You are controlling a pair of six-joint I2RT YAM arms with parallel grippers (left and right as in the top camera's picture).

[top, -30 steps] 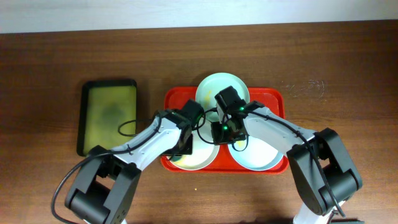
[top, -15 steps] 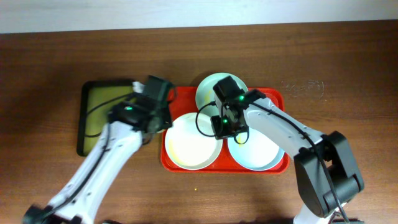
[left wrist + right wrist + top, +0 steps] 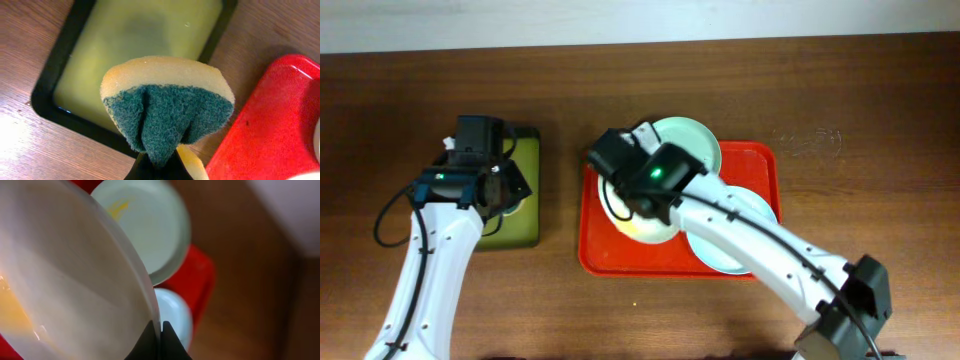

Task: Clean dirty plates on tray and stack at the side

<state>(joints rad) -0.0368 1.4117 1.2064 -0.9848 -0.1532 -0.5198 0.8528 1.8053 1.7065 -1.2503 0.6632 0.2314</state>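
On the wooden bench [image 3: 880, 100], the left claw [image 3: 157, 167] pinches a sponge [image 3: 167, 100] over the black-rimmed tray [image 3: 62, 55]. The right claw [image 3: 160, 335] clamps the white plate [image 3: 65, 280] by its rim, tilted above the red tray [image 3: 610, 250].

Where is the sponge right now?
In the left wrist view, the sponge is folded and pinched in the left pincer. It hangs above the black-rimmed tray, with the red tray just to its right.

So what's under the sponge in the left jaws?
The black-rimmed tray, yellow-green inside. The sponge covers part of its near rim, so that stretch can't be seen.
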